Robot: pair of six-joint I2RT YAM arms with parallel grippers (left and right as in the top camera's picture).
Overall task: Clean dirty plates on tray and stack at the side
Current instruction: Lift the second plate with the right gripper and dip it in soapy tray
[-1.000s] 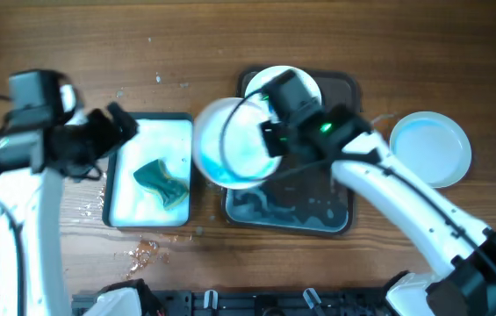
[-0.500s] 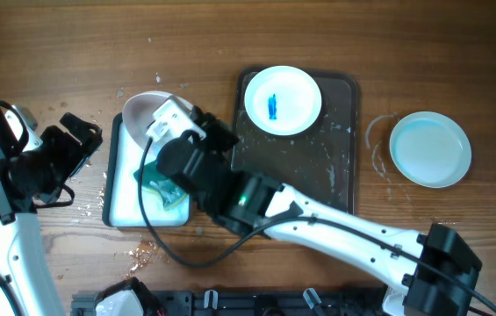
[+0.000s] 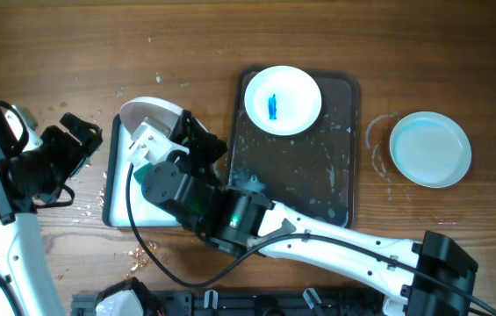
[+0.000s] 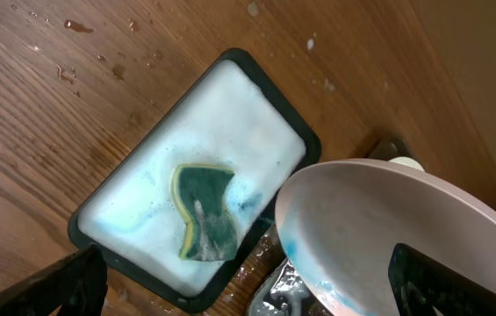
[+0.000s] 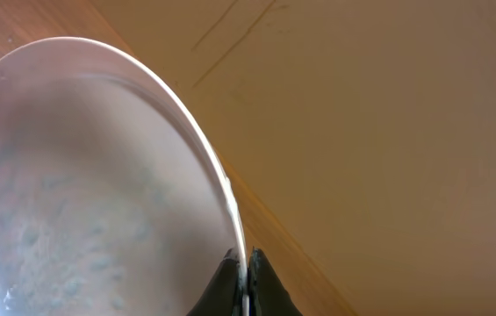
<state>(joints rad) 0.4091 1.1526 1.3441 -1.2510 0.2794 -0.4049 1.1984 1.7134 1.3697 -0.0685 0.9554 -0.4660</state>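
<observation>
Overhead, we judged the step to be draining the plate (image 3: 153, 112), which hung tilted above the small soapy tray (image 4: 230, 123) and off the dark grey tray (image 3: 318, 167). We should hold its smeared face over that small tray and its rim firmly pinched while the plate drained. Our right gripper (image 5: 244, 279) was clamped narrowly on that plate's rim; our left gripper (image 3: 74, 156) stood wide, empty, beside the small tray.
</observation>
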